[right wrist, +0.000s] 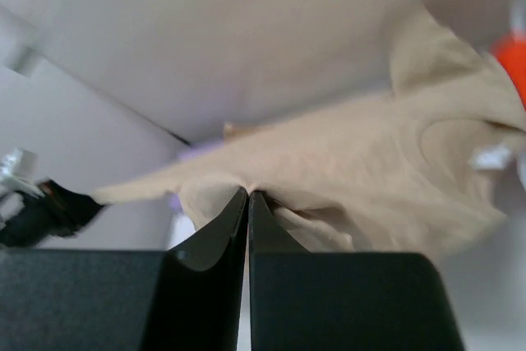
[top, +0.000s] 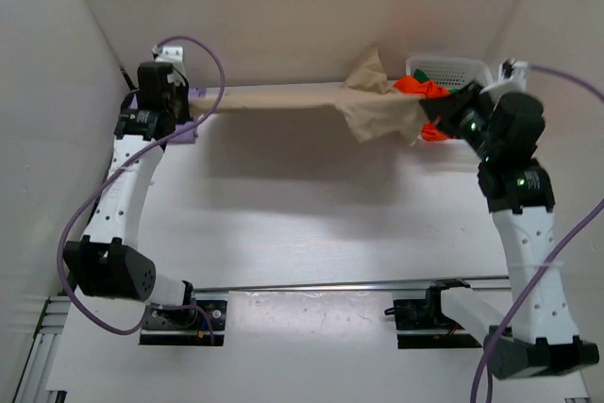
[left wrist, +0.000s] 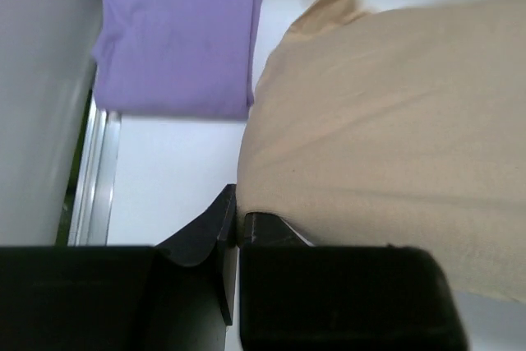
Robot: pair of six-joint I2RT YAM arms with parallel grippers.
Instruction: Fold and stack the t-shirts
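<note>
Beige t-shirt (top: 377,106) hangs stretched in a long band between both arms over the far side of the table (top: 311,214), with its bunched end near the right arm. Left gripper (left wrist: 237,219) has its jaws pressed together on one edge of the cloth. Right gripper (right wrist: 248,195) pinches a fold at the other end, jaws closed tight. The purple t-shirt (left wrist: 177,39) lies folded flat below the left gripper. An orange t-shirt (top: 420,90) and a bit of green sit at the white basket (top: 462,68). Risks: both pinches are thin, so more tension could pull an edge free. The loose end hangs close to the orange cloth and may snag it. Lowering unevenly could crease the fold or disturb the purple one.
</note>
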